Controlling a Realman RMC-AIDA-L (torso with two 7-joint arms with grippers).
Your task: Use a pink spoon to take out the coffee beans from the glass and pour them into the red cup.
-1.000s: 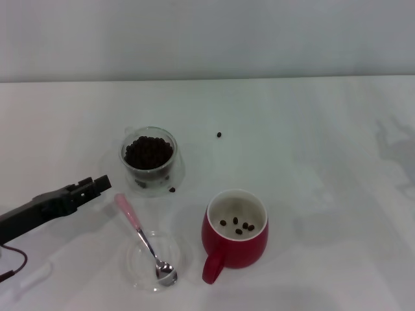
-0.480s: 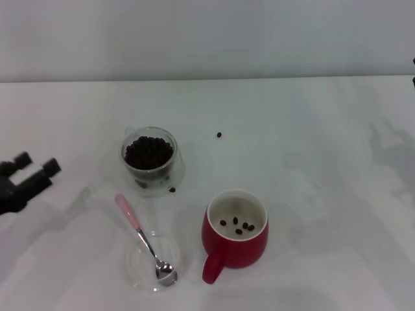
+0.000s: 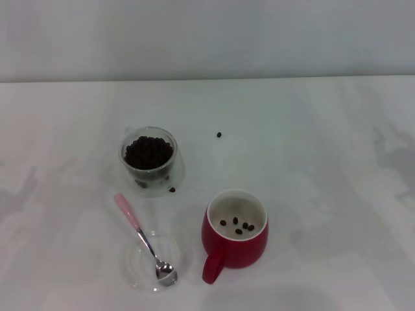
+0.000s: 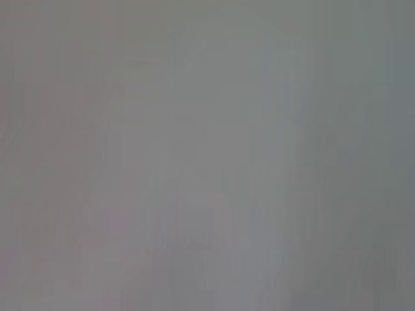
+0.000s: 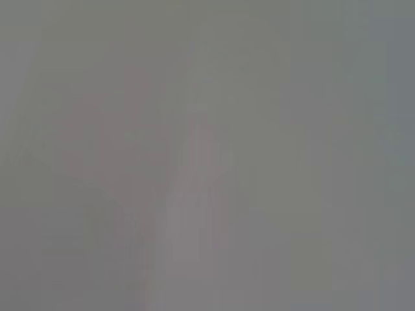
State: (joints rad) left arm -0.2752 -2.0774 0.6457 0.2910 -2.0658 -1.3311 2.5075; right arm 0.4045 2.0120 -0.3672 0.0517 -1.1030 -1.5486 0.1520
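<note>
The glass [image 3: 150, 160] stands on the white table left of centre, full of dark coffee beans [image 3: 148, 151]. The red cup [image 3: 235, 237] stands in front and to the right of it, handle toward me, with several beans [image 3: 237, 226] on its off-white bottom. The pink spoon [image 3: 144, 238] lies in front of the glass, left of the cup, its metal bowl resting in a flat clear dish [image 3: 154, 261] and its pink handle pointing toward the glass. Neither gripper shows in the head view. Both wrist views show only plain grey.
One loose bean [image 3: 219, 135] lies on the table behind the cup, another [image 3: 172, 189] at the foot of the glass. The table [image 3: 324, 162] ends at a pale wall at the back.
My left gripper has drawn back to the left, away from the spoon, and has left the head view. The spoon, glass and cup have not moved.
</note>
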